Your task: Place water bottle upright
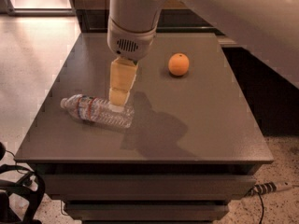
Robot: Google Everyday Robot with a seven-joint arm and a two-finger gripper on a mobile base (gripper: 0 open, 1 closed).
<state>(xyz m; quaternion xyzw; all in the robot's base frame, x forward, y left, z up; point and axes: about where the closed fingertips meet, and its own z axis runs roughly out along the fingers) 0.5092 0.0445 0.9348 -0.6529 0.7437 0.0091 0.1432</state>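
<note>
The desk is the broad dark surface under everything, and my arm reaches down over its left half. The water bottle lies on its side near the front left. Its white cap points toward the left edge and its base points toward the middle of the desk. My claw hangs straight down over the base end. I cannot tell whether it is touching the plastic, but it is open, and it does not look to be holding anything. The orange sits well apart at the back right, out of my way.

As I judge it, the step in hand is moving into place over the bottle. I am placed too near the base, so I should move a little toward the middle of the ribbed body, go down and close across its width. The squeeze should be gentle, because thin plastic buckles and a round body rolls away. Once I have it, I should lift clear, turn the cap upward, and set the base flat before letting go.
</note>
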